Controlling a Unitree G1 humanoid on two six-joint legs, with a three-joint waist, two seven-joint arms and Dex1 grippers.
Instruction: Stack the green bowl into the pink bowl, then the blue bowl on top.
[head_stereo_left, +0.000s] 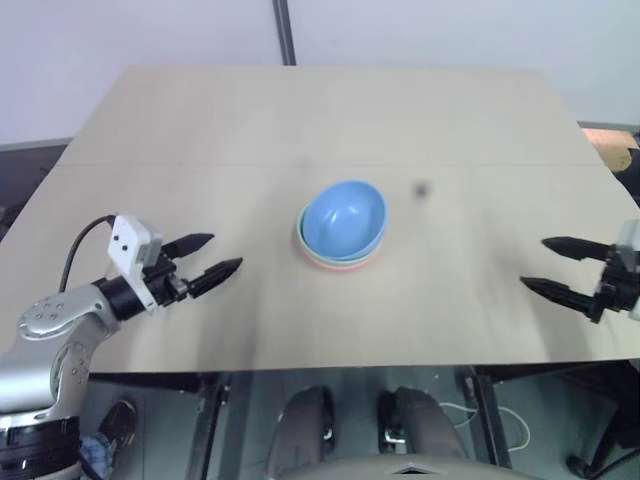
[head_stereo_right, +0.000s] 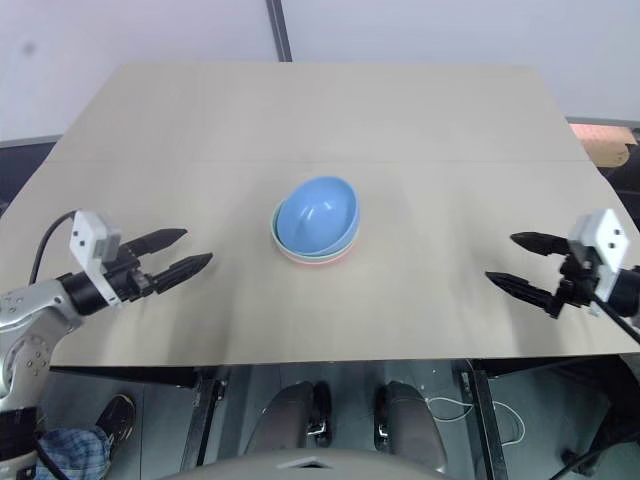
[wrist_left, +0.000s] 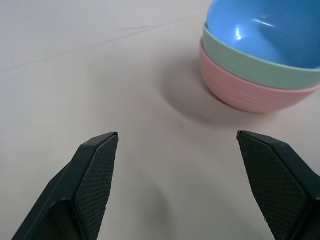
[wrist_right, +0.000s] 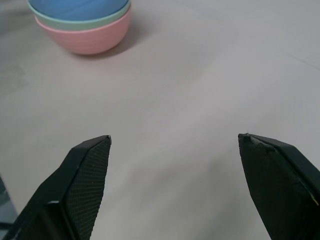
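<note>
Sky-blue round plastic bowl (head_stereo_left: 343, 220) nested, tilted, atop pale mint-green plastic bowl (wrist_left: 250, 62), inside salmon-pink plastic bowl (wrist_left: 245, 90), mid beige surface (head_stereo_left: 300, 110). Left tool (head_stereo_left: 212, 256) and right tool (head_stereo_right: 518, 262) spread, empty, well apart from stack, either side.

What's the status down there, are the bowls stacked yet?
Left end effector and right end effector open, empty, apart from the stack. Blue bowl in green bowl in pink bowl, mid-table. Nothing in the way.
</note>
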